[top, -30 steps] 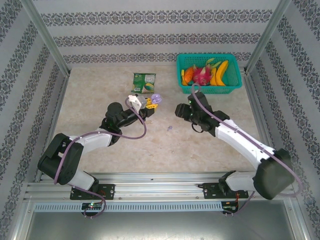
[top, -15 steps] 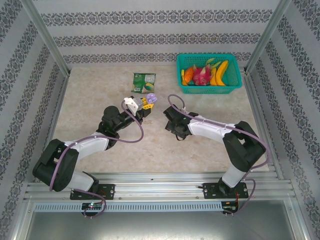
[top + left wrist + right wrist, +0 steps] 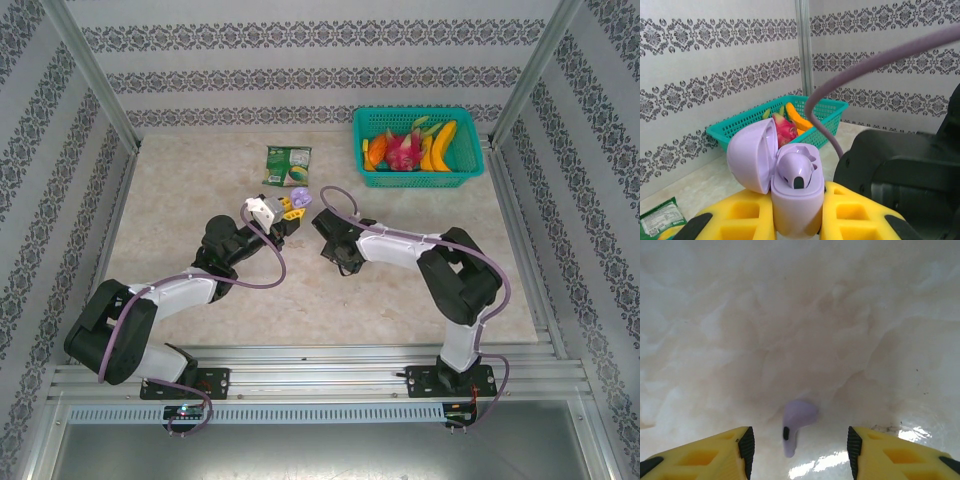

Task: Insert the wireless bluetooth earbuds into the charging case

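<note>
From above, the right arm has folded in from the right since a second ago, and the right hand (image 3: 340, 258) now points down at the counter (image 3: 200, 180) just beside the left hand (image 3: 288, 206). The left hand has drawn back slightly and grips the lilac charging case (image 3: 299, 196) above the counter. A green snack packet (image 3: 288, 165) and a teal basket (image 3: 470, 175) of fruit lie behind, unchanged.

The left wrist view adds detail: the yellow fingers (image 3: 740, 215) clamp the case upright with its lid (image 3: 752, 155) swung open to the left, and a seated earbud (image 3: 796, 172) rests in one socket. The right arm's dark bulk (image 3: 905, 185) looms close on the right.

The right wrist view shows what the arm covers from above: a loose earbud (image 3: 797, 420), lilac, lying on the pale counter. It sits between the right hand's spread fingertips (image 3: 746, 445), slightly left of centre, with neither finger touching it
</note>
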